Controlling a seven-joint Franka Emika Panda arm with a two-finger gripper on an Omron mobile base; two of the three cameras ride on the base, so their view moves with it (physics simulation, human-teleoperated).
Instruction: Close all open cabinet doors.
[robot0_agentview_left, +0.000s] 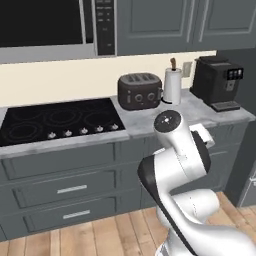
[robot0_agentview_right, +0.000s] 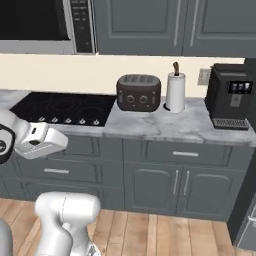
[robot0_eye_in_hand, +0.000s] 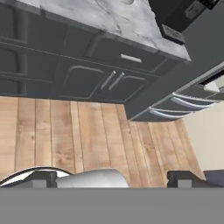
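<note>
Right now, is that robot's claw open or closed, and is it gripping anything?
Gripper: open, holding nothing; its fingertips hang above the wooden floor.

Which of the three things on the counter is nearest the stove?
The toaster: it stands right beside the stove, while the paper towel roll and the black coffee machine stand farther along to its right.

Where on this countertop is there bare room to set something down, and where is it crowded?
Bare marble runs along the front edge, from the cooktop to the coffee machine. Another free patch lies between the paper towel roll and the coffee machine. The toaster and roll crowd the back.
</note>
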